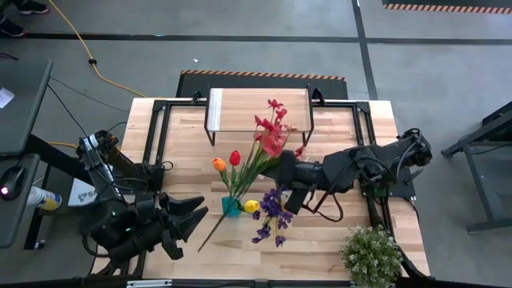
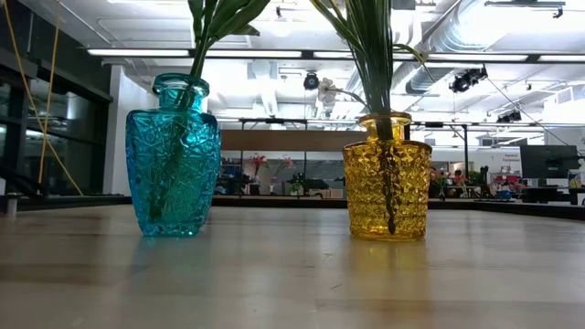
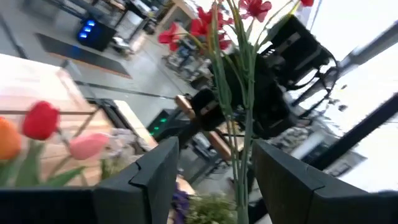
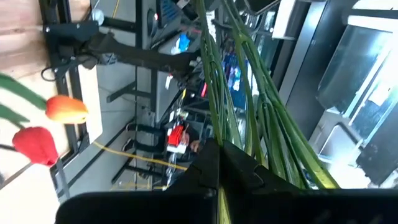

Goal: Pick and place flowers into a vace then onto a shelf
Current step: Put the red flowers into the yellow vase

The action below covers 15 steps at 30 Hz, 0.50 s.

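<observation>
Right wrist view shows the right gripper (image 4: 219, 163) with its two dark fingers clenched tight together on a bundle of long green stems (image 4: 249, 93), which fan out past the fingertips. An orange tulip (image 4: 65, 108) and a red tulip (image 4: 35, 144) show off to one side against the light wood tabletop (image 4: 22, 25).

From above, that gripper (image 1: 286, 170) sits over the middle of the table, its arm reaching in from the right, with red spray flowers (image 1: 272, 134) rising beside it toward the low shelf with a pale plank top and black legs (image 1: 258, 108) at the far edge. A teal cut-glass vase (image 1: 231, 206) holding the orange and red tulips (image 1: 226, 161) stands in front, a yellow bloom (image 1: 251, 206) and purple sprays (image 1: 272, 210) just beside it. One long green stem (image 1: 211, 234) sticks out near the left gripper (image 1: 192, 216), whose fingers stand parted and hold nothing, near the table's front left.

At table height, the teal vase (image 2: 174, 160) and an amber cut-glass vase (image 2: 387, 176) stand apart, each with stems in it. A bushy pale-green potted plant (image 1: 370, 254) sits at the front right corner.
</observation>
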Motion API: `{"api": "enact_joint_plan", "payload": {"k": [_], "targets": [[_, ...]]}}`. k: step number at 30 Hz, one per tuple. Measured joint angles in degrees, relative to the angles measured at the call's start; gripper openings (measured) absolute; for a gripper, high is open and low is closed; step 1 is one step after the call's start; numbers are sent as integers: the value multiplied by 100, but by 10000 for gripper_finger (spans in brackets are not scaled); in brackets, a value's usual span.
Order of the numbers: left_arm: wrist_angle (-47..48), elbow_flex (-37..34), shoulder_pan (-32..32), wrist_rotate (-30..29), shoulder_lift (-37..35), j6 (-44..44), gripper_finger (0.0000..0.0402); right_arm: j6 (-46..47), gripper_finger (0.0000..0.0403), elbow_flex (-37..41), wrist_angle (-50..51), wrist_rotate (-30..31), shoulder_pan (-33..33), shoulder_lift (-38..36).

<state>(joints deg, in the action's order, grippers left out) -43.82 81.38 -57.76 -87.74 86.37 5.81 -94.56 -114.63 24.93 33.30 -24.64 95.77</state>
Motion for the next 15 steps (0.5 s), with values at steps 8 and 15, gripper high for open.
{"api": "enact_joint_plan", "payload": {"k": [8, 15], "targets": [[1109, 0, 2, 218, 0, 1434, 239, -48, 0, 0, -51, -328, 4, 10], [1784, 0, 129, 560, 4, 2341, 239, -162, 0, -2, -232, -477, 2, 203]]}}
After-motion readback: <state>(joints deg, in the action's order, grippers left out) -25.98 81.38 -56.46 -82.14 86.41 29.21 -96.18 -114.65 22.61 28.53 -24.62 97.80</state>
